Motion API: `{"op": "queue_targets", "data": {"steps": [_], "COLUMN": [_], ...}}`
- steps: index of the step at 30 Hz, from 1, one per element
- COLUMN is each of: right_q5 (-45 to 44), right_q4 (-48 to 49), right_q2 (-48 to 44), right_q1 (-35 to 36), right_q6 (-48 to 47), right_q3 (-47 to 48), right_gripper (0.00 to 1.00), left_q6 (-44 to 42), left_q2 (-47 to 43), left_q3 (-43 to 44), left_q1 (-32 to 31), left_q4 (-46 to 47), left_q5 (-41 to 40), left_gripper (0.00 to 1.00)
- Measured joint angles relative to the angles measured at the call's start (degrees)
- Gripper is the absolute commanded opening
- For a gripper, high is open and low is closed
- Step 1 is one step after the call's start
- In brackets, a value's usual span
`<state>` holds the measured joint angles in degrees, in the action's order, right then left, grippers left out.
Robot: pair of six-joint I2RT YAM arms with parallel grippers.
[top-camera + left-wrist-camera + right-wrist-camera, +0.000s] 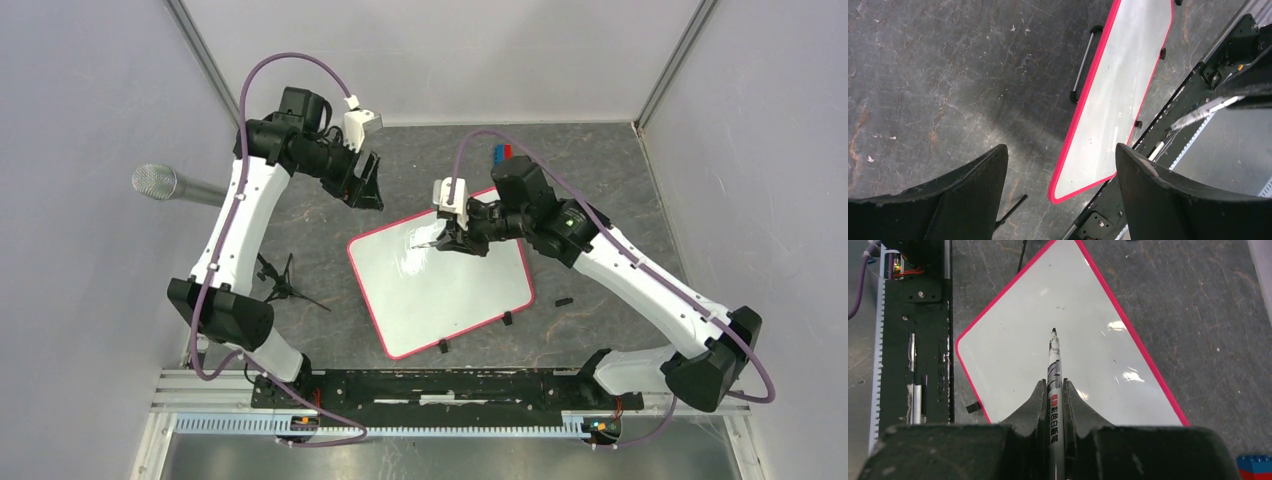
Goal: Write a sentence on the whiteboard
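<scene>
With right tool [1054,385] clamped on a marker [1054,355], nib over the blank whiteboard [1013,355] just beneath and ahead, and left tool [1060,150] spread apart, empty, beside that board above the tabletop [923,75]: likely skidding of the unpinned board under nib pressure, warping strokes.

A silver microphone [155,182] juts in left; red-and-blue blocks [500,153] lie back.

marker [1054,365] over whiteboard [450,290], whiteboard on table [600,170]
</scene>
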<state>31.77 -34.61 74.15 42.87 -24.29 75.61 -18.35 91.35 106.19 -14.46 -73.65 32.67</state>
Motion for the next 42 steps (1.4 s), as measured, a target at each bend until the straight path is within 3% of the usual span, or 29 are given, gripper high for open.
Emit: {"op": "queue_targets", "data": {"steps": [12, 25, 37, 42], "right_q5": [-0.5, -0.31, -0.07, 0.66], "right_q4": [-0.63, -4.15, -6.58, -6.69], "right_q2": [3.52, 0.81, 0.52, 0.52], "right_q1": [4.11, 4.13, 4.13, 4.13], "right_q6": [-0.96, -2.21, -2.62, -2.62], "right_q3": [3.1, 3.19, 3.17, 3.17], "right_gripper": [0.0, 0.0, 0.0, 0.0], "left_q6": [-0.04, -0.09, -0.24, -0.46], "left_q2": [6.45, 14.88, 19.41, 20.06], "left_q3": [1.11, 2.64, 4.33, 5.44], "left_q1": [0.04, -6.69, -12.63, -14.36], "left_q4": [-1.7, -2.64, -2.54, -2.62], "left_q5": [10.19, 14.36, 12.68, 14.43], "left_gripper": [0.64, 0.56, 0.12, 0.05]}}
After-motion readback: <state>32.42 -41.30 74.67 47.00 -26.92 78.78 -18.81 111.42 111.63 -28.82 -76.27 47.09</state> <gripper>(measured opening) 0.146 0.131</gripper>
